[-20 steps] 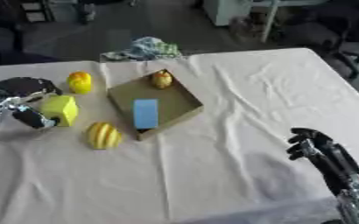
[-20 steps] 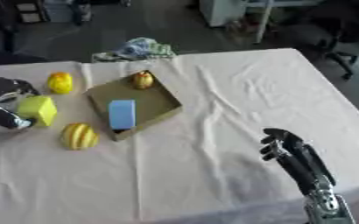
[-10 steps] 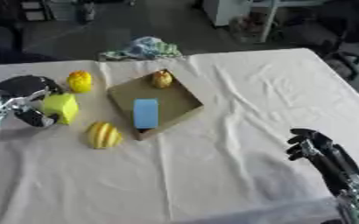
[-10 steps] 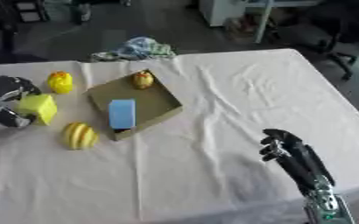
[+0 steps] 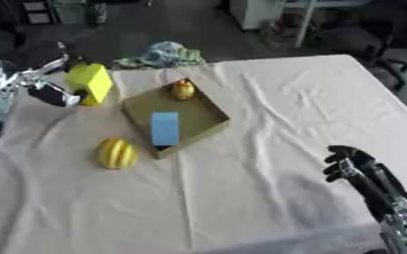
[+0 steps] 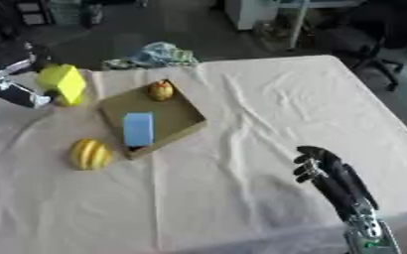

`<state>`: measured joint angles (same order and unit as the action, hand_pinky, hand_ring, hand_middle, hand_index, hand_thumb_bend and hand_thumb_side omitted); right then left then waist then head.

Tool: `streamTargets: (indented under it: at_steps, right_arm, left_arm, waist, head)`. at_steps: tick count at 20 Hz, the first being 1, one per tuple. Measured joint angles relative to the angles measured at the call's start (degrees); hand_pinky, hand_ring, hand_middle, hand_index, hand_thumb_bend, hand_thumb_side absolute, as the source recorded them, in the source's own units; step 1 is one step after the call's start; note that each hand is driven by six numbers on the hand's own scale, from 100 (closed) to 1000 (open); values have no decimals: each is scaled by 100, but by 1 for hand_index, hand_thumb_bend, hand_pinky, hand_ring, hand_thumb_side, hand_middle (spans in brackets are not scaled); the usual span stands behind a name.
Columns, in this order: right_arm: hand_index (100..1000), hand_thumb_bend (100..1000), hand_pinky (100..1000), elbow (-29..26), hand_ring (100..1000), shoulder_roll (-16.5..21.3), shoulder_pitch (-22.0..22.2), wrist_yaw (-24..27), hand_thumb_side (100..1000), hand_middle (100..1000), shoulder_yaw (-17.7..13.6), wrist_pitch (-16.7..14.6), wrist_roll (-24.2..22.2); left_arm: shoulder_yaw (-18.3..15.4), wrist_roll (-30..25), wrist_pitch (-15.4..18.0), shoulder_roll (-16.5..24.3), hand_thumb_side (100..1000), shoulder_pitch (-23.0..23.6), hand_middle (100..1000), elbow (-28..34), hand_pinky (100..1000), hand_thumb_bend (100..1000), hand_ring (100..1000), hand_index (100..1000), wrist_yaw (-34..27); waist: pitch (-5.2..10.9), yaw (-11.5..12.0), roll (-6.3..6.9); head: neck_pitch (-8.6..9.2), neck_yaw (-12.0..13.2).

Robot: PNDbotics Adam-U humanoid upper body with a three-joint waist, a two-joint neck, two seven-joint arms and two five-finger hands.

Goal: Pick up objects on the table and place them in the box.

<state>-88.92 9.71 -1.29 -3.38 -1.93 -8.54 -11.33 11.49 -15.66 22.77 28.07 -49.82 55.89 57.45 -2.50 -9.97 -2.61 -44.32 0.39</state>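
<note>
My left hand (image 5: 43,85) is shut on a yellow block (image 5: 90,81) and holds it in the air at the table's far left, left of the box. Just under the block a bit of a yellow fruit (image 6: 64,101) shows. The brown cardboard box (image 5: 201,112) lies open in the middle left, with a blue block (image 5: 165,128) and a small orange-yellow fruit (image 5: 182,90) inside. On the cloth in front of the box's left corner lies a ribbed yellow squash (image 5: 116,153). My right hand (image 5: 363,176) rests open at the lower right, fingers level and pointing left, holding nothing.
A white, wrinkled cloth covers the table (image 5: 276,104). A crumpled blue-green rag (image 5: 165,53) lies at the far edge behind the box. Chairs and furniture stand beyond the table's far right corner.
My left hand has lifted the yellow block off the table and carried it up and a little right, toward the box. The right hand has stayed still.
</note>
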Motion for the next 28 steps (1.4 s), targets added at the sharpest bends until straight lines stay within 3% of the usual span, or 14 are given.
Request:
streamTargets:
  at_steps: [5, 14, 18, 21, 28]
  right_arm:
    - [763, 100, 518, 1, 560, -13, -24, 1, 616, 585, 58, -4, -64]
    - [763, 100, 518, 2, 560, -91, -74, 28, 626, 585, 91, 13, -96]
    - [763, 100, 518, 2, 560, -95, -74, 32, 629, 585, 91, 19, -102]
    - [763, 100, 519, 2, 560, -96, -74, 32, 629, 585, 91, 19, -102]
    - [763, 100, 519, 2, 561, -96, -73, 32, 630, 585, 90, 19, -102]
  left_arm:
    - [82, 47, -82, -459, 221, -21, 588, -136, 691, 100, 594, 769, 294]
    - [-59, 859, -400, -801, 260, -11, 683, -736, 706, 100, 640, 848, 1043]
    - [-106, 1120, -427, -847, 476, 13, 762, -883, 731, 100, 686, 891, 1142]
    - [-107, 1237, -420, -847, 553, 34, 788, -921, 746, 122, 710, 897, 1110]
    - [-107, 1212, -430, -802, 751, 34, 850, -895, 783, 272, 760, 917, 976]
  waist:
    - [0, -135, 0]
    - [-88, -240, -39]
    - [-91, -242, -39]
    - [-91, -236, -39]
    - [-91, -199, -39]
  head:
    - [0, 60]
    - [0, 121]
    - [0, 122]
    - [0, 122]
    - [0, 112]
